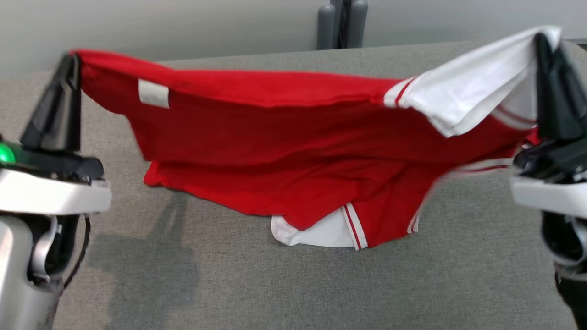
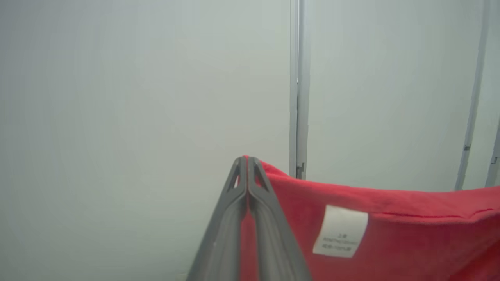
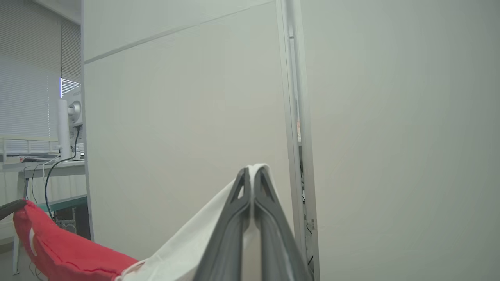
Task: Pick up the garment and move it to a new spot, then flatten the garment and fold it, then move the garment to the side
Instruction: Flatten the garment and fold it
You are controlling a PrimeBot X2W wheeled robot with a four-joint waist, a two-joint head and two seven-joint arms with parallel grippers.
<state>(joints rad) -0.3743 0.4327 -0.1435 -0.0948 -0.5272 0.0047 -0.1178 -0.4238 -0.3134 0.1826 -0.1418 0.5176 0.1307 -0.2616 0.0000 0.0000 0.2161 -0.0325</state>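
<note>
Left gripper (image 1: 72, 62), right gripper (image 1: 545, 43) on garment (image 1: 275, 133) over grey surface (image 1: 284, 288), pale wall (image 1: 183, 25)

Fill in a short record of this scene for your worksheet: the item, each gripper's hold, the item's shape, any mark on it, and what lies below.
Item: garment, red with white parts and striped trim
Left hold: left gripper shut on a red corner
Right hold: right gripper shut on a white end
Shape: stretched between the two, sagging in the middle
Mark: white label near the left end
Below: grey table; lowest folds appear to touch it
</note>
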